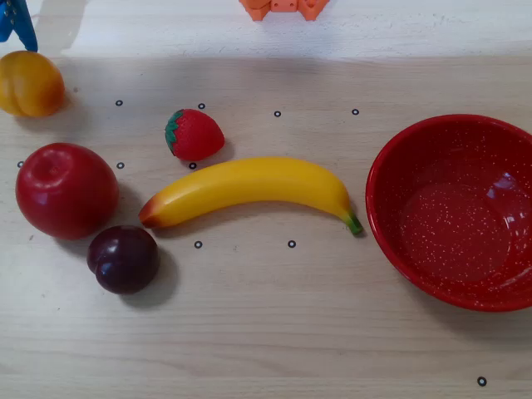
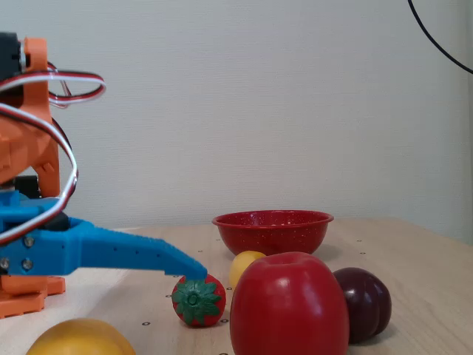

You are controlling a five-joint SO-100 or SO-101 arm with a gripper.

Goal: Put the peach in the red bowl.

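Peach (image 1: 30,83) sits at the far left edge of the overhead view, near the top, free on the bench (image 1: 266,332), and my end effector (image 1: 17,25) is only a blue tip just above it in that picture, close but not touching as far as I can see. So I judge the fruit lies a short way toward the near side from the fingers, with nothing between them. It is round, so no long axis to line up on. The red bowl (image 1: 455,212) is well apart at the right edge, empty, with the apple (image 1: 66,189), banana (image 1: 253,191), plum (image 1: 124,258) and strawberry (image 1: 194,134) spread between. In the fixed view the blue finger (image 2: 133,251) reaches out low and nearly level over the bench; whether the jaws are wide or narrow I cannot tell, though they hold nothing visible.
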